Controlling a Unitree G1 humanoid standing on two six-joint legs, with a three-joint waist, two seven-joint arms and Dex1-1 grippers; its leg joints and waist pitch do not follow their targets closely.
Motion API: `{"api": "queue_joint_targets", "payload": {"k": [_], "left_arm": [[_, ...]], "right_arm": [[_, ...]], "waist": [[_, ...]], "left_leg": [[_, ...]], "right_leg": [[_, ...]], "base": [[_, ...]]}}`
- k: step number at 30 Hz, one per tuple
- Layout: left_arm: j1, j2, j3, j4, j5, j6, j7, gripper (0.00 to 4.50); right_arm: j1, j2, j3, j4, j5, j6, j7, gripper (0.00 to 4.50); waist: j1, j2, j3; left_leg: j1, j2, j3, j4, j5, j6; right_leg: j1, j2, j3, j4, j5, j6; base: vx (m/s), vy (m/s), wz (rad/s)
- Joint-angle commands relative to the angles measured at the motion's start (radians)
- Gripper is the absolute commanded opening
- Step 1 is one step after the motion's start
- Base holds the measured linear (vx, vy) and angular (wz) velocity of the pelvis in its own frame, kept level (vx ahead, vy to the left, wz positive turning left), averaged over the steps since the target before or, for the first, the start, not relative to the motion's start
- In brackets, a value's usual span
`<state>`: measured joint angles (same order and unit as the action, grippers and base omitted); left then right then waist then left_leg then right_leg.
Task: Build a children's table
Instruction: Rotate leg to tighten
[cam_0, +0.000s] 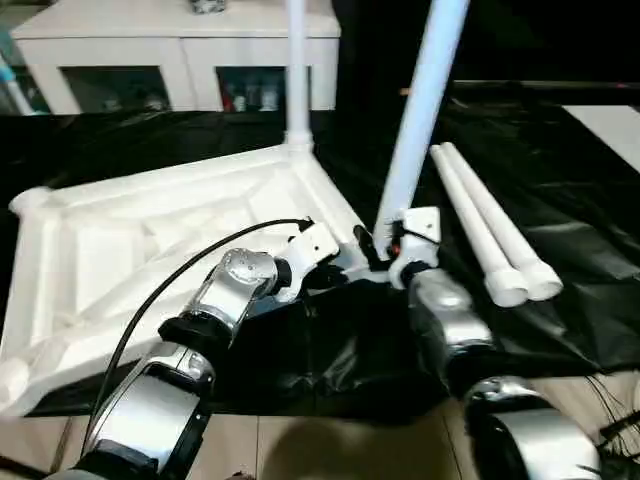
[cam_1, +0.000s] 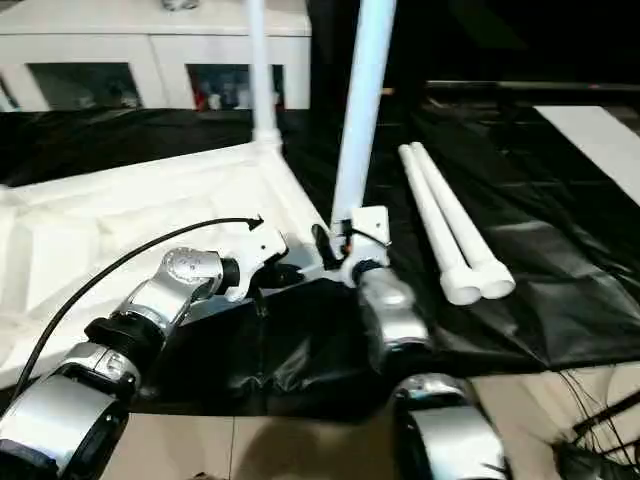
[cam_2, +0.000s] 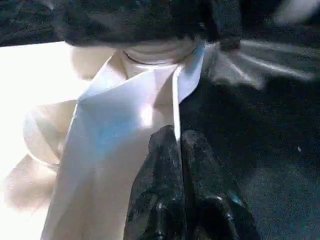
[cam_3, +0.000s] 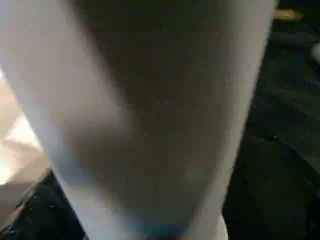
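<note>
Head cameras look down over both forearms at the upturned table top (cam_0: 150, 230) (sheet beneath); wrist cameras press close, sharing the leg (cam_0: 420, 110) at one o'clock.

arms: silver forearms (cam_0: 150, 410), black joint bands | cable: black (cam_0: 150, 300) | wrist housings: white (cam_0: 318, 245)

Room and backdrop, seen from the head cameras

Black plastic sheeting (cam_0: 560, 240) is covering most of the work table, creasing and glinting; wood-look flooring (cam_0: 330, 445) is showing along the lower edge. A white cabinet (cam_0: 180, 45) with glass doors is standing at upper left, with a pale panel (cam_0: 610, 125) lying at far right.
</note>
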<state>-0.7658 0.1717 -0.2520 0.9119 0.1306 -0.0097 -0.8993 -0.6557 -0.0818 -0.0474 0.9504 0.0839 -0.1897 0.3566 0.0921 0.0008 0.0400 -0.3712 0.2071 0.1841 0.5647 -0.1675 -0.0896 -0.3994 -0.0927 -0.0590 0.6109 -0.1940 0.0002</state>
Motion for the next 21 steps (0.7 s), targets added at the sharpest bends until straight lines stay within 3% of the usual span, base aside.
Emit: {"api": "queue_joint_targets", "payload": {"k": [1,6,9,11,12,13,15,17,21], "left_arm": [[0.042,0.017,-0.016,0.003,-0.024,-0.038,-0.087,0.00],[0.055,0.041,-0.025,-0.016,-0.029,-0.047,-0.147,0.00],[0.062,0.057,-0.023,-0.034,-0.034,-0.043,-0.176,0.00],[0.073,0.073,-0.022,-0.060,-0.043,-0.038,-0.206,0.00],[0.077,0.079,-0.022,-0.070,-0.045,-0.037,-0.216,0.00],[0.083,0.086,-0.022,-0.083,-0.048,-0.039,-0.230,0.00],[0.091,0.096,-0.023,-0.094,-0.051,-0.041,-0.247,0.00],[0.104,0.109,-0.023,-0.098,-0.053,-0.041,-0.262,0.00],[0.109,0.111,-0.021,-0.100,-0.051,-0.031,-0.272,0.00]], "right_arm": [[0.035,-0.060,0.060,-0.080,0.007,0.048,0.236,4.45],[0.079,-0.122,0.123,-0.142,0.037,0.082,0.491,4.45],[0.082,-0.148,0.148,-0.140,0.040,0.086,0.597,4.45],[0.065,-0.164,0.159,-0.115,0.028,0.080,0.649,4.45],[0.057,-0.169,0.161,-0.107,0.023,0.077,0.659,4.45],[0.048,-0.173,0.163,-0.104,0.020,0.082,0.676,4.45],[0.033,-0.175,0.165,-0.092,0.016,0.088,0.694,4.45],[0.012,-0.175,0.174,-0.057,-0.001,0.082,0.709,4.45],[-0.005,-0.184,0.184,-0.038,-0.001,0.083,0.731,4.45]], "waist": [[-0.004,-0.008,-0.062],[-0.002,-0.018,-0.060],[0.000,-0.017,-0.059],[-0.001,-0.028,-0.056],[-0.001,-0.024,-0.056],[-0.002,-0.030,-0.054],[-0.002,-0.027,-0.055],[-0.004,-0.013,-0.056],[-0.002,-0.015,-0.058]], "left_leg": [[0.004,0.018,0.000,-0.050,-0.140,0.115],[0.002,0.021,0.002,-0.047,-0.161,0.134],[0.005,0.025,0.002,-0.048,-0.178,0.127],[0.004,0.026,0.003,-0.050,-0.190,0.116],[0.004,0.027,0.001,-0.052,-0.195,0.107],[0.004,0.026,0.001,-0.052,-0.197,0.102],[0.007,0.027,0.001,-0.052,-0.191,0.099],[0.007,0.027,0.001,-0.053,-0.189,0.091],[0.006,0.026,0.002,-0.051,-0.177,0.090]], "right_leg": [[0.052,-0.041,0.036,-0.063,-0.039,-0.220],[0.054,-0.042,0.031,-0.062,-0.041,-0.248],[0.050,-0.044,0.032,-0.064,-0.081,-0.254],[0.048,-0.046,0.033,-0.067,-0.125,-0.248],[0.048,-0.049,0.033,-0.067,-0.144,-0.246],[0.047,-0.049,0.034,-0.068,-0.161,-0.241],[0.045,-0.048,0.035,-0.067,-0.155,-0.242],[0.044,-0.047,0.035,-0.065,-0.126,-0.254],[0.048,-0.044,0.034,-0.059,-0.072,-0.265]], "base": [[0.000,0.000,0.00],[0.000,0.000,0.00],[0.000,0.000,0.00],[0.000,0.000,0.00],[0.000,0.000,0.00],[0.000,0.000,0.00],[0.000,0.000,0.00],[0.000,0.000,0.00],[0.000,0.000,0.00]]}}
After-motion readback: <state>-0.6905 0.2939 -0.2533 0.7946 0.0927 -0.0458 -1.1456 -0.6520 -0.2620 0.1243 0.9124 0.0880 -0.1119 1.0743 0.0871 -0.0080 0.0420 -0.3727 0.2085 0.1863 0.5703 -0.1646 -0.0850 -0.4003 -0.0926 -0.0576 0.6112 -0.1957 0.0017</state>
